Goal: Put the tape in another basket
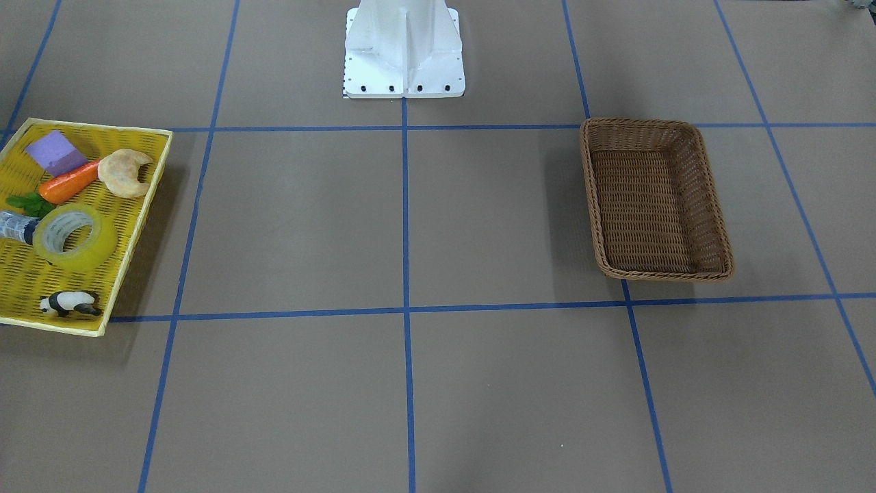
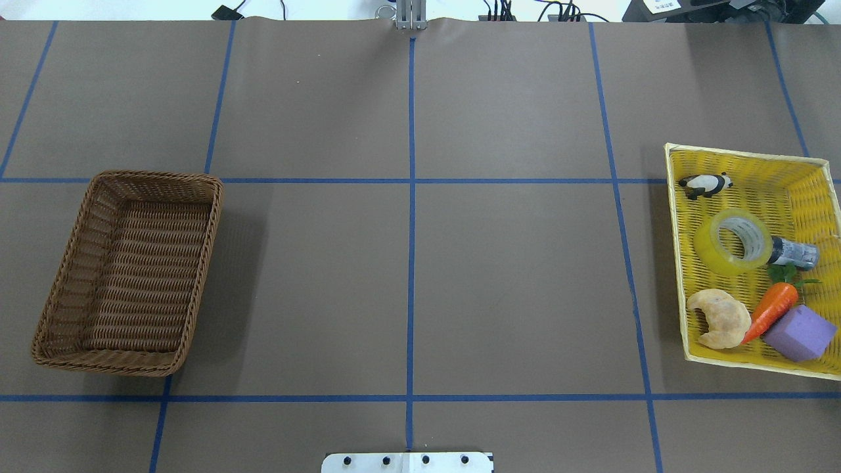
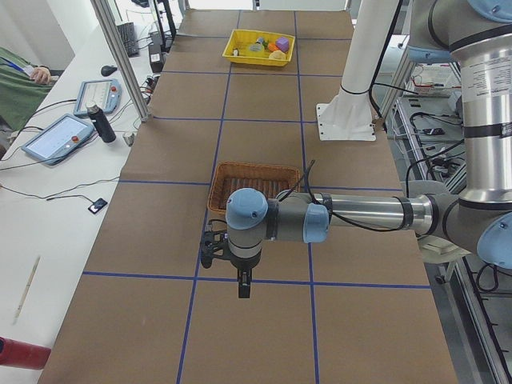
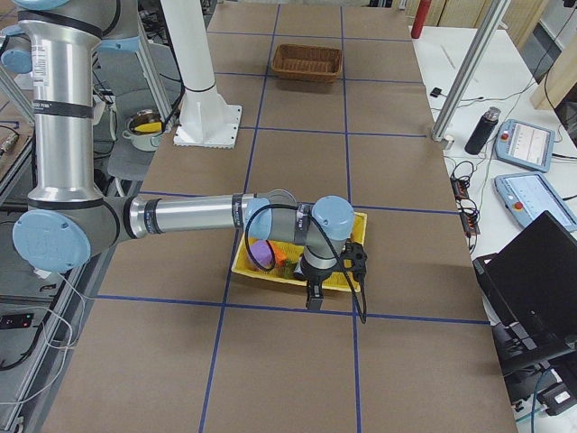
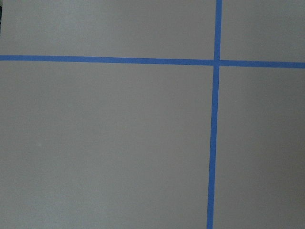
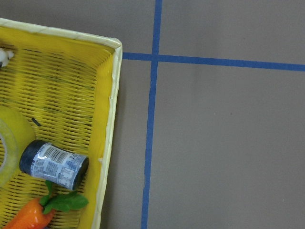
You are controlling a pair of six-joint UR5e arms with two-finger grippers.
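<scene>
Right gripper point(image 4: 312, 300) hung beside yellow tray point(image 6: 62, 90); spread or pinched, unclear | tape point(image 6: 16, 131) lay at 9 o'clock in wrist view, apart.

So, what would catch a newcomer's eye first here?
The bright yellow tray on the robot's right, crowded with small items, stands out first; the tape lies near its middle beside a small dark bottle. Across the table, on the robot's left, sits the brown wicker basket with nothing in it.
</scene>
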